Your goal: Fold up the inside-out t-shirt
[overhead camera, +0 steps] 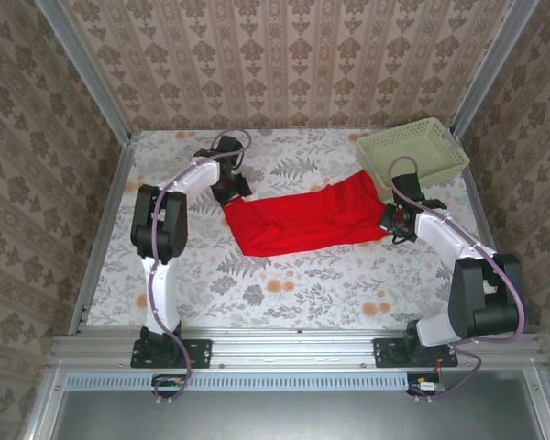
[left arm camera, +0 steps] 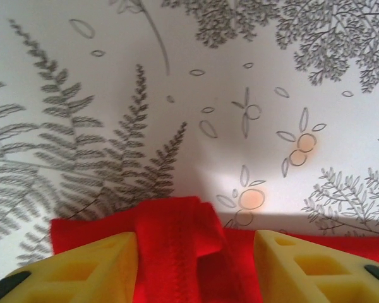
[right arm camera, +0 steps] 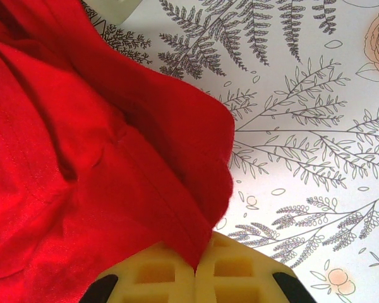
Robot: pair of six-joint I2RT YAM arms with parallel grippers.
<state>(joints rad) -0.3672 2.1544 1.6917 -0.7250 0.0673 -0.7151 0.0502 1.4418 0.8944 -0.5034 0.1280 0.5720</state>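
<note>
**Two grippers at the shirt, one on each end**

Two yellow fingers [right arm camera: 158, 278] of your right gripper [right arm camera: 197, 264] are pressed together, and a corner of the inside-out t-shirt [right arm camera: 82, 158] is pinched in the seam between them. Over on the left wrist view, your left gripper [left arm camera: 194, 241] has its fingers [left arm camera: 82, 271] well apart, straddling a raised fold of the red cloth [left arm camera: 177, 221] with a stitched seam running down it. The left pad touches that fold; whether the right one does, you cannot tell.

From above, the shirt [overhead camera: 307, 218] lies stretched in a long band across the middle of the table [overhead camera: 302, 284], the left gripper [overhead camera: 231, 188] at its far left corner, the right gripper [overhead camera: 391, 220] at its right end. That right end rides up against the left wall of the pale green basket [overhead camera: 431, 170], which sits in the far right corner.

Room to move: the whole near half of the flowered table is bare, and so is the far strip behind the shirt. Metal posts and papered walls close in both sides and the back.

Sleeves and collar are lost in the folds. The right wrist camera cuts the shirt off at its left and top edges.
</note>
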